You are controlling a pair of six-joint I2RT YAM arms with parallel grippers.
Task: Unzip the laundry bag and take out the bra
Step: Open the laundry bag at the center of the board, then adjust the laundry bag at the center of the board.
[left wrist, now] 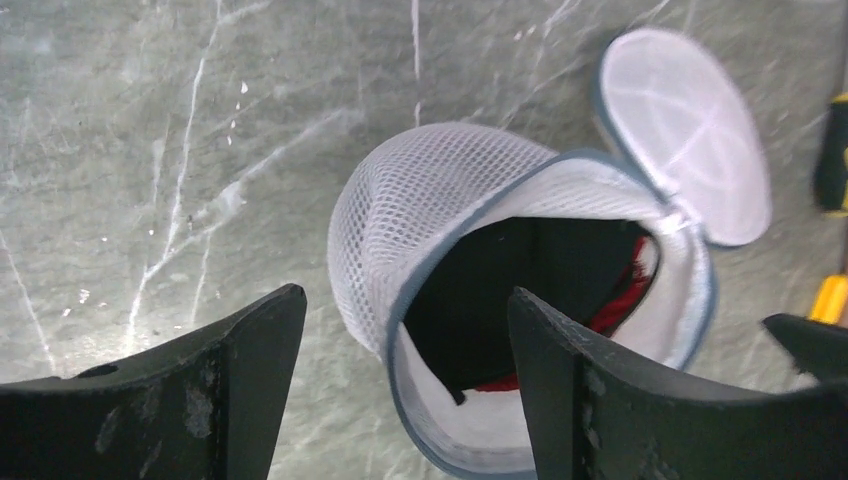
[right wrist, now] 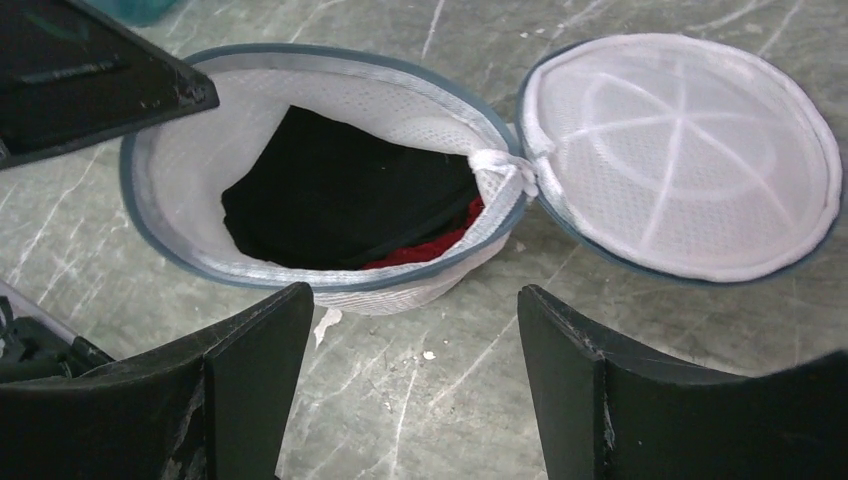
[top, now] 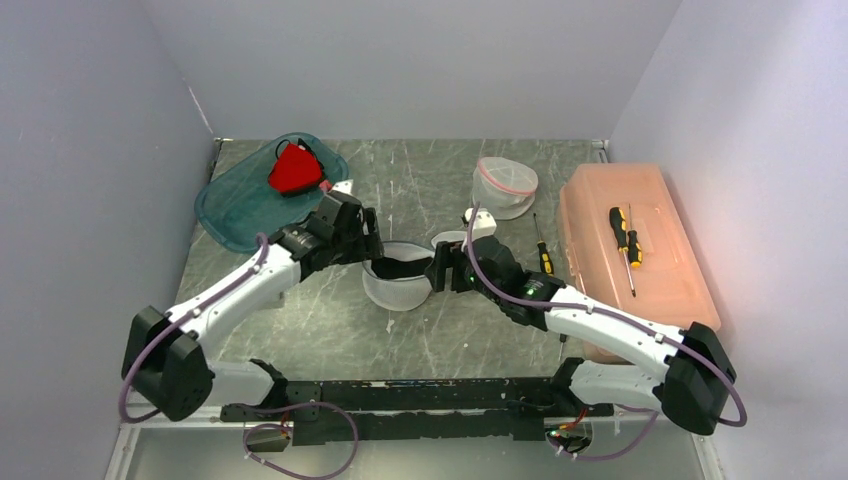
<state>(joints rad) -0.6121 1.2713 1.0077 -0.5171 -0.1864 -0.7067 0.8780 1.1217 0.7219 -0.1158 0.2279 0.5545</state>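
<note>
Two pincers stand spread: left gripper (left wrist: 405, 300) and right gripper (right wrist: 412, 295) grasp nothing; laundry bag (right wrist: 180, 160) lies unzipped; black bra (right wrist: 340, 190) inside.

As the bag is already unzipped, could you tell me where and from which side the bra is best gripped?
Probably the bra's black folded edge by the red trim, with the right hand coming down through the laundry bag's open mouth. The lid lies flipped aside, so the top is free, while the mesh wall blocks a sideways approach.
</note>
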